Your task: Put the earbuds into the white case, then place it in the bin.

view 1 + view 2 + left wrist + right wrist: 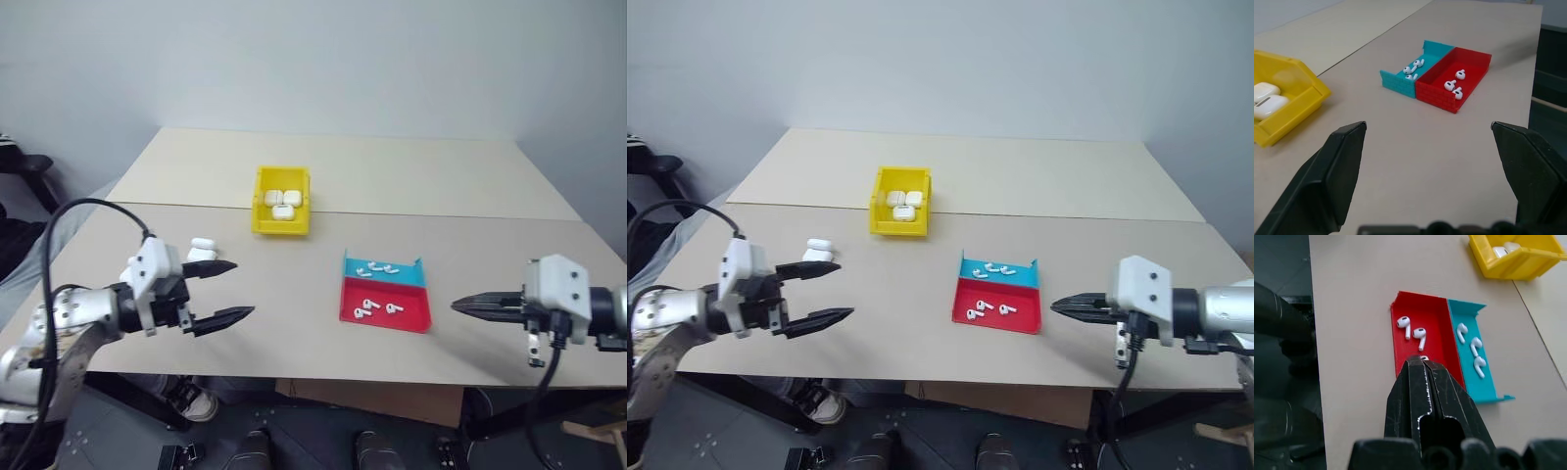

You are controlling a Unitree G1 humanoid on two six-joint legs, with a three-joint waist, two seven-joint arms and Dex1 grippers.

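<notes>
Three cases [282,204] in yellow bin [260,223]; left claw [228,291] wide, empty; right claw [458,305] closed, empty.

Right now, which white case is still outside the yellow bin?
The white case lying on the table by the open left tool. The other cases sit inside the bin.

A: What colours sit on the beige table [294,294]?
B: A bright yellow bin [282,201] holding glossy white cases [282,202], and a tray [386,293] that is half red, half teal.
A: And the earbuds [377,307]?
B: White, in both halves. Another white case [202,248] lies apart. Both grippers' fingers [223,316] are black.
</notes>
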